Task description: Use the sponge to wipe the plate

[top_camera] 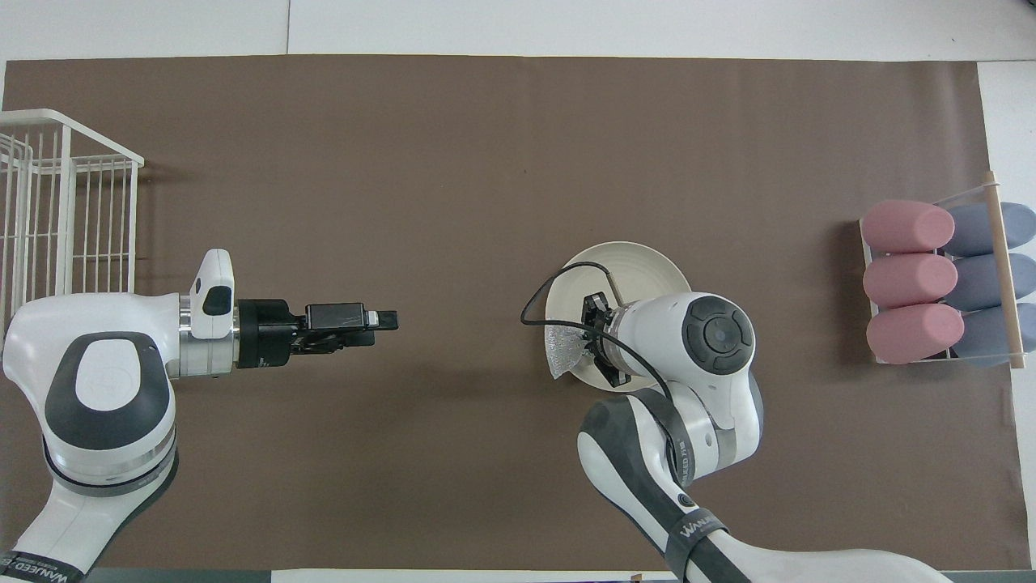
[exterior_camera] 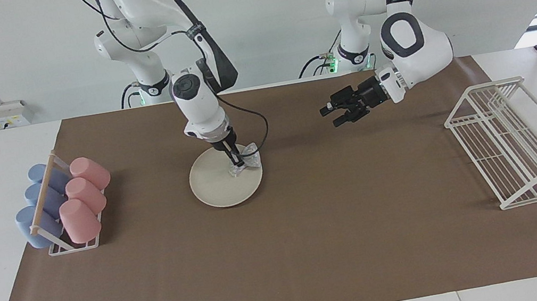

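The cream-white plate (exterior_camera: 220, 185) (top_camera: 639, 267) lies flat on the brown mat in front of the right arm. My right gripper (exterior_camera: 236, 165) (top_camera: 586, 346) points down onto it, shut on the silvery wrinkled sponge (exterior_camera: 248, 160) (top_camera: 564, 354). The sponge is pressed on the plate's rim at the side toward the left arm's end, and part of it overhangs the edge. My left gripper (exterior_camera: 330, 116) (top_camera: 380, 328) hangs open and empty over bare mat, well clear of the plate; that arm waits.
A rack of pink and blue cups (exterior_camera: 64, 204) (top_camera: 939, 279) lying on their sides stands at the right arm's end of the table. At the left arm's end stands a white wire rack (exterior_camera: 515, 143) (top_camera: 57, 227). The brown mat (exterior_camera: 316, 250) covers the table.
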`<state>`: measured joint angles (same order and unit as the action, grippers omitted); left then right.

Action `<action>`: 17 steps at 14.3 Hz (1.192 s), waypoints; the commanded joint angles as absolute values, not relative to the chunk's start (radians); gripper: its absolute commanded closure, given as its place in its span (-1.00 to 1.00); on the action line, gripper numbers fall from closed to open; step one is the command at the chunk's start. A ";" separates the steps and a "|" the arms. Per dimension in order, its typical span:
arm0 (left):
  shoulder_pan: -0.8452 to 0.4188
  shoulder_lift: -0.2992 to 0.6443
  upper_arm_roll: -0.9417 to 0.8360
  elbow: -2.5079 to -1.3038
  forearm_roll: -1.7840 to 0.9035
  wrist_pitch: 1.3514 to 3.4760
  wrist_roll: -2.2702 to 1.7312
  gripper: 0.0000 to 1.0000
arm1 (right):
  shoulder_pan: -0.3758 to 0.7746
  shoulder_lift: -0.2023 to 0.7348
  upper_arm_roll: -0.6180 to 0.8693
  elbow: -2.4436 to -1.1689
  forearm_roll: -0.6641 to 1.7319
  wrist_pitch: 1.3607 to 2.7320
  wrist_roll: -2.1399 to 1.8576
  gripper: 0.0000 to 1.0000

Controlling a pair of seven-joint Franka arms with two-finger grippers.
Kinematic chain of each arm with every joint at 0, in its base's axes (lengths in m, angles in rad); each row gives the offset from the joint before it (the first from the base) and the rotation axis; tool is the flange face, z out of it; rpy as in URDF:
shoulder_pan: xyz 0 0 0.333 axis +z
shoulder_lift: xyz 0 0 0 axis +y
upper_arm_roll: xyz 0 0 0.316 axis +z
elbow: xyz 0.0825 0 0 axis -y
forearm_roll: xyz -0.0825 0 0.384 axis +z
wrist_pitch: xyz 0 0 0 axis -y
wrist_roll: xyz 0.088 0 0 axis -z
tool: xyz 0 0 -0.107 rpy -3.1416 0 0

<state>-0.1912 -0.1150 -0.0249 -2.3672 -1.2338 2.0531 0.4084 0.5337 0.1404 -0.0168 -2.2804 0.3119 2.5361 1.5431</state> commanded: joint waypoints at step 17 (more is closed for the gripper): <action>-0.190 -0.107 -0.026 -2.307 -1.012 2.054 0.318 -1.00 | 0.503 0.138 -0.015 -2.295 0.311 2.553 1.489 1.00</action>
